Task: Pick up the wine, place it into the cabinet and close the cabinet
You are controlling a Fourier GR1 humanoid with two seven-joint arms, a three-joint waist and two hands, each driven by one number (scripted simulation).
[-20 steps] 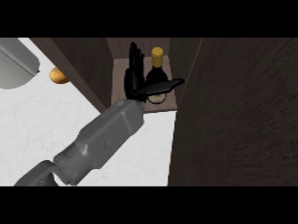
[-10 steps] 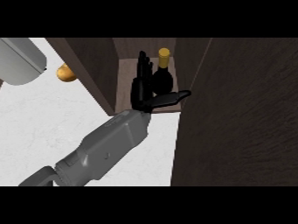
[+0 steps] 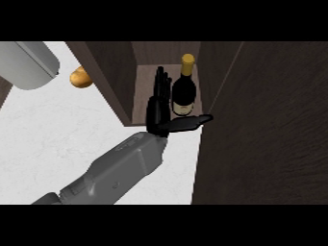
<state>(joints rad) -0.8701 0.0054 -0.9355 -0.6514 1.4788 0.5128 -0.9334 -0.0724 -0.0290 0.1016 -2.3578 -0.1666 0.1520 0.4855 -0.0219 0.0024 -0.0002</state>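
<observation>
The wine bottle is standing inside the open cabinet, on the compartment's floor, its gold-capped neck pointing toward twelve o'clock and its pale label facing the view's lower side. The bottle is sitting toward the right side of the narrow compartment, close to the dark wood panel that is filling the view from one o'clock down to five o'clock.

One hand is reaching into the compartment on a grey forearm that is coming in from about seven o'clock; nothing in the view settles which of the two arms it is. Its fingers are lying straight and close together along the bottle's left side, at about nine o'clock of the bottle, just beside it. The thumb is sticking out toward three o'clock, crossing just below the bottle's base. Nothing is curling round the glass, so the hand is standing open next to the bottle; whether the fingers are actually touching it cannot be told.

On the white counter, a round orange object is resting at ten o'clock, just beside the cabinet's left wall. A grey rounded object is lying farther out in the same direction, partly cut off by the view's edge.
</observation>
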